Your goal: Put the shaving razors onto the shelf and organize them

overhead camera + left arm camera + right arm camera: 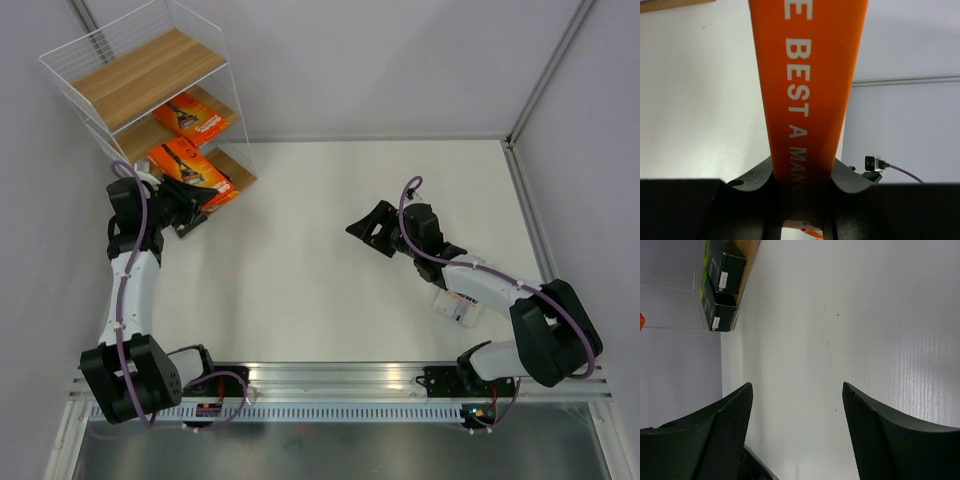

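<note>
- Top external view: the shelf (pixel 145 70) stands in the far left corner of the surface (pixel 330 270), close to the wall (pixel 400 60).
- The left jaws are clenched on an orange pack (pixel 192 165) and grasp it at its near end.
- This pack is at the front of the shelf, by the lower tiers. I cannot tell if it rests on a board.
- In the left wrist view the orange pack (pixel 807 90) runs straight away from the camera, pressed between two black fingers (pixel 752 185). White letters run along the side that shows.
- A second orange pack (pixel 190 115) lies flat on the middle board.
- The right jaws are released and stand wide apart, with only bare surface between them. They are over the middle of the surface, well apart from the shelf.
- In the right wrist view a black pack (pixel 729 265) and a second black pack (pixel 719 310), both with a green end, lie just beside each other on a wooden board at the top left.
- A white pack (pixel 455 305) lies on the surface at the near right, partly hidden under the right arm (pixel 500 290).
</note>
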`<state>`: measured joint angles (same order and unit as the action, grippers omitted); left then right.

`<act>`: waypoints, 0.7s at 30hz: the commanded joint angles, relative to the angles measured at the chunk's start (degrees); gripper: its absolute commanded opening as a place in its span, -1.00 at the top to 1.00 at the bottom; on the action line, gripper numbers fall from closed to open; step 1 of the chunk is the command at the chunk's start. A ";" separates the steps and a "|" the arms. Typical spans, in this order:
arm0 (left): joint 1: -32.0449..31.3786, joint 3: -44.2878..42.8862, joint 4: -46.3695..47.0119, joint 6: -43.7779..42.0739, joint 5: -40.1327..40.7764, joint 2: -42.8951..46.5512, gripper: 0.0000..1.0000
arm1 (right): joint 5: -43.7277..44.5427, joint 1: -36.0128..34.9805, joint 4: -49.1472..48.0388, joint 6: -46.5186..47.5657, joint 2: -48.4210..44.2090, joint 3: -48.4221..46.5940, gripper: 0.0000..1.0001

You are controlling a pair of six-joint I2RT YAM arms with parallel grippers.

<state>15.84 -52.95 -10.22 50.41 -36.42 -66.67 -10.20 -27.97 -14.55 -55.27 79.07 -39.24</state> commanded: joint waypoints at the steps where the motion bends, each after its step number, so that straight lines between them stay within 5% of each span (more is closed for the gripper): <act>1: 1.30 -3.30 1.52 0.39 -1.89 -0.03 0.42 | 0.00 0.10 -0.57 -0.10 0.56 -1.54 -0.56; 21: 3.85 -8.22 5.82 4.25 -7.08 -6.89 0.41 | 0.09 0.37 -0.66 -0.55 1.53 -2.42 -0.56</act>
<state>18.68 -57.56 -8.97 52.42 -42.22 -73.32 -10.20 -27.83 -14.52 -55.37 80.38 -39.59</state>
